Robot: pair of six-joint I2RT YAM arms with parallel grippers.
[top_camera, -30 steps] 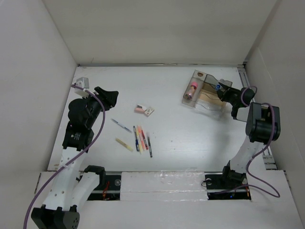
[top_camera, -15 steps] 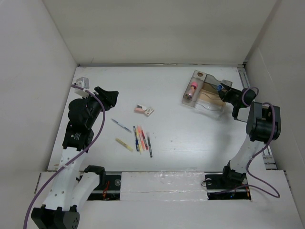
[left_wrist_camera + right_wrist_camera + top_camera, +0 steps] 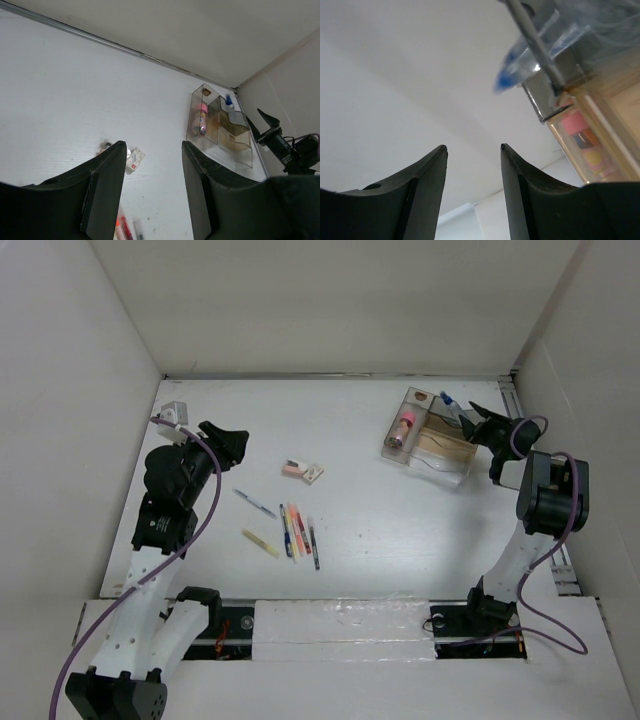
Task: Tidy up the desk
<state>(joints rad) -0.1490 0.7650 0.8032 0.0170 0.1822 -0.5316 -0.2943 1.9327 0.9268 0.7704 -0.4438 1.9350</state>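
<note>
The white desk (image 3: 390, 530) holds a row of pens (image 3: 297, 531), a loose blue pen (image 3: 255, 503), a yellow stick (image 3: 262, 543) and two small erasers (image 3: 303, 471). A clear organizer (image 3: 428, 437) at the back right holds a pink tube (image 3: 405, 427) and a blue-capped pen (image 3: 447, 400). My right gripper (image 3: 478, 418) is open and empty just right of the organizer; its wrist view shows the pen (image 3: 520, 60) and the organizer (image 3: 600, 115) close above the gripper (image 3: 473, 148). My left gripper (image 3: 227, 439) is open and empty, above the desk, left of the erasers (image 3: 134, 157).
White panels wall the desk on three sides. A metal rail (image 3: 512, 400) runs along the right edge by the right arm. A small grey camera (image 3: 175, 412) sits on the left arm's wrist. The organizer (image 3: 220, 125) shows far off in the left wrist view.
My right gripper has let go of the blue-capped pen and drawn back to the right. The pen now stands in the organizer's back compartment. The left arm has not moved.
</note>
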